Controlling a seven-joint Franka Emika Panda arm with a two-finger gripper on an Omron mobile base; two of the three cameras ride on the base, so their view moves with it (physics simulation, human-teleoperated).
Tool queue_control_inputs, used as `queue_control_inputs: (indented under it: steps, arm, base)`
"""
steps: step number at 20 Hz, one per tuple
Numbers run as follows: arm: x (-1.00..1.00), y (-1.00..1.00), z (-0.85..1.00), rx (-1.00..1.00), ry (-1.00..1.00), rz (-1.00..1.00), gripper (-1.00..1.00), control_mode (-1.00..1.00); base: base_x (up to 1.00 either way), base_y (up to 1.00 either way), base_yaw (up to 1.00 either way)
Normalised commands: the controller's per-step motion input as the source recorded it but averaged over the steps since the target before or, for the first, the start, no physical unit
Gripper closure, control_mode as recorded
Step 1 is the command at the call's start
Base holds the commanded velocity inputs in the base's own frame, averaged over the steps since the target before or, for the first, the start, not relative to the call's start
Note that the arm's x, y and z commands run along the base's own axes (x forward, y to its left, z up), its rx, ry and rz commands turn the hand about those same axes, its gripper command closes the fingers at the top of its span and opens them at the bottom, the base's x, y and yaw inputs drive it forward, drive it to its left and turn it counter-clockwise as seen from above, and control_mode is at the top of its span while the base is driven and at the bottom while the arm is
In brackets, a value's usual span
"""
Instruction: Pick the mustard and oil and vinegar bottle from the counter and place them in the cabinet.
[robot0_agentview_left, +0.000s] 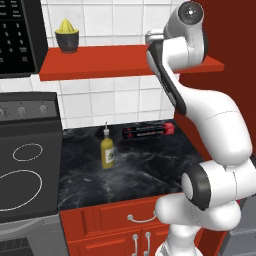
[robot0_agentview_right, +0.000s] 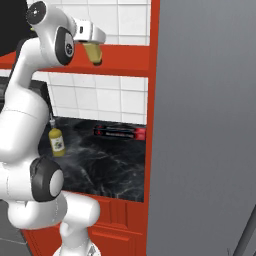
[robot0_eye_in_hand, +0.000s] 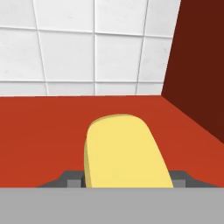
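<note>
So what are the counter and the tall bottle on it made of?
The counter looks like polished black marble or stone: faint white veins, slight sheen. The oil and vinegar bottle seems to be yellow-olive glass or plastic with a thin pale spout; the rendering leaves that open.

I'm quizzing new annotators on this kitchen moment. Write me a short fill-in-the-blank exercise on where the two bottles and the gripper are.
1. The gripper holds the ____ over the cabinet.
2. The oil and vinegar bottle stands upright on the ____.
3. A yellow juicer sits at the ____ end of the cabinet in the left base view.
4. A red and black box lies behind the bottle, against the ____ wall.

Missing words: mustard; counter; left; tiled
</note>
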Motion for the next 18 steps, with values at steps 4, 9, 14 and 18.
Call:
queue_control_inputs:
  steps: [4, 9, 14, 18]
  arm:
    - [0.39, -0.06, -0.18, 0.0, 0.0, 0.0, 1.0, -1.0]
    - [0.38, -0.05, -0.18, 0.0, 0.0, 0.0, 1.0, -1.0]
    - [0.38, -0.04, -0.3, 0.0, 0.0, 0.0, 1.0, -1.0]
    - [0.33, -0.02, -0.45, 0.0, 0.0, 0.0, 1.0, -1.0]
  base:
    - [0.0, 0.0, 0.0]
    - [0.0, 0.0, 0.0]
    - [0.0, 0.0, 0.0]
    - [0.0, 0.0, 0.0]
